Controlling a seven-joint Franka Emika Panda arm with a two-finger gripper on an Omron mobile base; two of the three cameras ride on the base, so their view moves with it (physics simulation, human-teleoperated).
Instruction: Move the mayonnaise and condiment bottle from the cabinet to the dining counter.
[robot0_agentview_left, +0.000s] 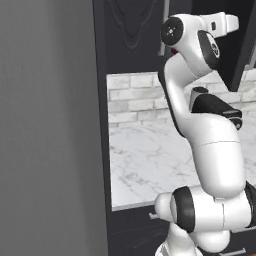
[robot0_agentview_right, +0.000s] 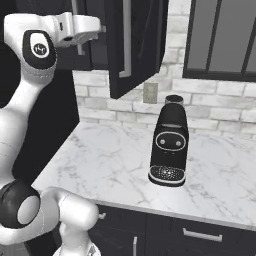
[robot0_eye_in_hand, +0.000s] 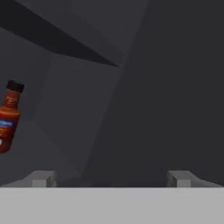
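From the hand camera I see the slim red condiment bottle with a dark cap (robot0_eye_in_hand: 8, 117) at the far left of the frame, inside the dim grey interior of the tall black wall cabinet (robot0_agentview_right: 132, 45), well off to one side of my two-finger gripper (robot0_eye_in_hand: 111, 178). The two finger tips stand wide apart with nothing between them. The bottle leans in that view and its left side is cut off by the frame. I cannot tell what it stands on. My right base camera shows the open cabinet door above the white veined marble worktop (robot0_agentview_right: 110, 160) and a black coffee machine (robot0_agentview_right: 169, 147).
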